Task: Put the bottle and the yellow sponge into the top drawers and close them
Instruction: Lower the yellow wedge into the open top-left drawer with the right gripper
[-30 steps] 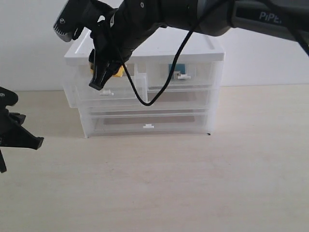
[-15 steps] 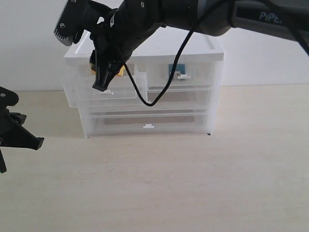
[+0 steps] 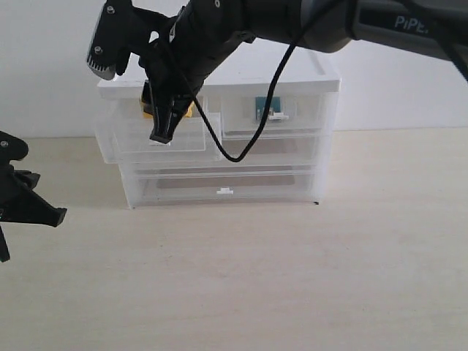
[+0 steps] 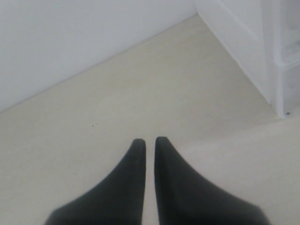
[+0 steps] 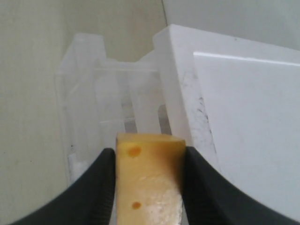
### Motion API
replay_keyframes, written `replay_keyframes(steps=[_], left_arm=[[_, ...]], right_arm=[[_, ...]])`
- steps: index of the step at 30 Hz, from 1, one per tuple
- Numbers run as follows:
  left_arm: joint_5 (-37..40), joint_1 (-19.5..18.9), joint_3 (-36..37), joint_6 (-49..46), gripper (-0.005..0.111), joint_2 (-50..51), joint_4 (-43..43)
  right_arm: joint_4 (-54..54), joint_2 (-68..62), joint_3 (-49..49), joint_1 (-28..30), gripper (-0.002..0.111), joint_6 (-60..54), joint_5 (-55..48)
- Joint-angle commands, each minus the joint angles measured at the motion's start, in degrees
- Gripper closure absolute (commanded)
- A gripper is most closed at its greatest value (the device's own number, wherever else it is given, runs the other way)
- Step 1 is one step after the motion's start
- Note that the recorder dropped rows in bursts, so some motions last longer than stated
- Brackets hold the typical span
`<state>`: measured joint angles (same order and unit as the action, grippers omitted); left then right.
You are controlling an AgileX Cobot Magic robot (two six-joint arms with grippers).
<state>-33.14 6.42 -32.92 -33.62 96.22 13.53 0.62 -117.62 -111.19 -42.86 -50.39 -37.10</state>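
**Sponge held over the open left drawer**

The right gripper (image 5: 149, 153) is clamped on the sponge (image 5: 147, 187), one finger on each side. It is over the pulled-out left drawer (image 3: 131, 142), at 10 o'clock on the cabinet (image 3: 307, 73) front. The bottle (image 3: 263, 106) lies inside the right drawer (image 3: 307, 117) at 2 o'clock, which is pushed in. The left gripper (image 4: 150, 141) hangs over the table (image 3: 292, 278) at 8 o'clock from the cabinet, fingers nearly touching, holding nothing.
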Motion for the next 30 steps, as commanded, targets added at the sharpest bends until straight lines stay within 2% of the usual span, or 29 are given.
replay_keyframes(steps=[1, 16, 30], left_arm=[[-0.2, 0.0, 0.0, 0.7, 0.103, -0.5, -0.1], [-0.9, 0.0, 0.0, 1.4, 0.103, -0.5, -0.9], [-0.8, 0.0, 0.0, 3.5, 0.103, -0.5, -3.6]], right_arm=[[4.8, 0.2, -0.2, 0.3, 0.108, -1.5, -2.5], [10.4, 0.5, -0.2, 0.3, 0.108, -1.6, -5.1], [10.2, 0.4, -0.2, 1.2, 0.108, 1.0, -1.2]])
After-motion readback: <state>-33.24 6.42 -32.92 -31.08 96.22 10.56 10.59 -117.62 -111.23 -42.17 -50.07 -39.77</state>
